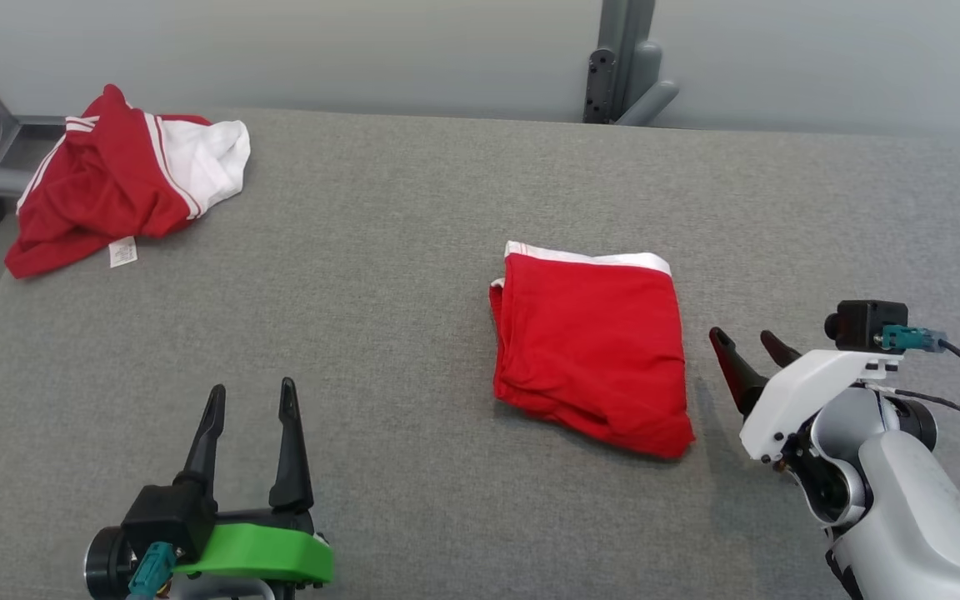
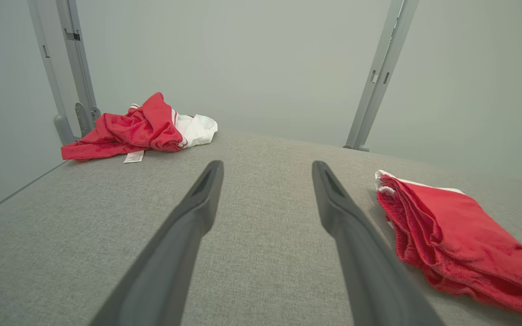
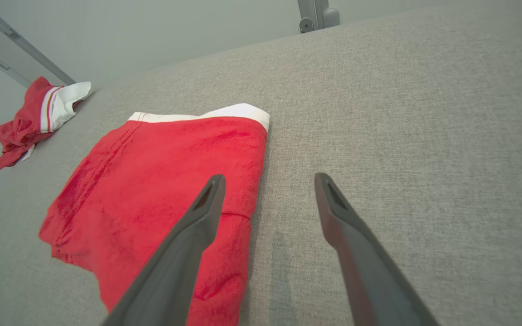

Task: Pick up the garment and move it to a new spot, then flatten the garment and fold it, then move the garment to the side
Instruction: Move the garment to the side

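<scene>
Empty, fingers spread, the left gripper (image 1: 252, 385) hovers low over the front of the grey table (image 1: 413, 208). The right gripper (image 1: 741, 335), also parted and holding nothing, sits just beside the folded red garment (image 1: 592, 350) at mid-table, seemingly placed to slide it aside. A crumpled red-and-white garment (image 1: 126, 179) lies in the far left corner.

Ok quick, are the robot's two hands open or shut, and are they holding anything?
Left gripper: open, holding nothing.
Right gripper: open, holding nothing, beside the folded red shorts.
</scene>
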Motion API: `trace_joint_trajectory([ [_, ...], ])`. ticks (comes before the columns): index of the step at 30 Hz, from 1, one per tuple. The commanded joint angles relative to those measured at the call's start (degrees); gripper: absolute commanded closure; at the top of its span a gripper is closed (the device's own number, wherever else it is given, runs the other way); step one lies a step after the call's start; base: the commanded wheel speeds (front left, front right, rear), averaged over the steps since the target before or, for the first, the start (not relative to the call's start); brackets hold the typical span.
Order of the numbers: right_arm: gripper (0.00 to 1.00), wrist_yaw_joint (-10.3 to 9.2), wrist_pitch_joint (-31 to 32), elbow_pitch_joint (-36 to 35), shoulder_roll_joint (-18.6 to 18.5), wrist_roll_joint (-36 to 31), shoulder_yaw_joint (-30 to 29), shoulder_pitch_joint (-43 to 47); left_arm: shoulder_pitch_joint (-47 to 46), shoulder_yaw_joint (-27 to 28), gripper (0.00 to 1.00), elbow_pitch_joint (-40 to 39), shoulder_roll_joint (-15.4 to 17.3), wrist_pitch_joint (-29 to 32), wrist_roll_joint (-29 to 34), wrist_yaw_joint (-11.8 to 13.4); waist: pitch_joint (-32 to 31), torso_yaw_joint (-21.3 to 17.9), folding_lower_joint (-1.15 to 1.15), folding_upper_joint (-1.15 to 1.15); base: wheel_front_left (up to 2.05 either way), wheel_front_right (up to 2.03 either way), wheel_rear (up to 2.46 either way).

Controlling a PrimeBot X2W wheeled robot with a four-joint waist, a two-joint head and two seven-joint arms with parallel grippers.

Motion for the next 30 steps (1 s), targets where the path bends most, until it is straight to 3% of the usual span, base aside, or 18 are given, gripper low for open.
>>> trace_joint_trajectory([
  [1,0.0,0.0,0.5,0.8,-0.6,0.7,0.6,-1.2,-1.1,0.0,0.0,0.0,0.1,0.0,-0.3,0.2,2.0,2.6,0.0,0.18,0.0,0.0,0.0],
  [15,0.0,0.0,7.1,14.4,-4.1,11.7,6.3,-9.0,-2.9,-0.7,0.0,-0.1,0.1,0.0,-1.5,0.8,5.8,8.3,0.0,0.18,0.0,0.0,0.0],
  [16,0.08,0.0,7.0,14.7,-4.3,12.1,6.9,-9.2,-3.0,-0.7,0.0,-0.1,0.1,0.0,-1.6,0.8,5.9,8.3,0.0,0.18,0.0,0.0,0.0],
  [17,0.3,0.0,6.8,15.0,-4.5,12.6,7.6,-9.5,-3.1,-0.6,0.0,-0.1,0.1,0.0,-1.6,0.9,5.9,8.4,0.0,0.18,0.0,0.0,0.0],
  [18,0.62,0.0,6.7,15.3,-4.5,13.0,8.3,-9.8,-3.1,-0.5,0.0,-0.1,0.1,0.0,-1.5,0.9,6.0,8.4,0.0,0.18,0.0,0.0,0.0],
  [20,0.79,0.0,6.2,15.6,-4.9,13.5,9.7,-10.3,-3.1,-0.3,0.0,-0.1,0.1,0.0,-1.5,0.9,6.0,8.2,0.0,0.18,0.0,0.0,0.0],
  [21,1.0,0.0,5.9,15.6,-5.3,13.8,10.3,-10.5,-3.1,-0.2,0.0,-0.1,0.1,0.0,-1.4,1.0,6.0,8.1,0.0,0.18,0.0,0.0,0.0],
  [30,1.0,-0.06,2.3,16.5,-7.8,16.1,14.8,-12.8,-3.5,-0.1,0.0,-0.7,0.1,0.0,-0.2,0.3,6.7,4.0,0.0,0.18,0.0,0.0,0.0],
])
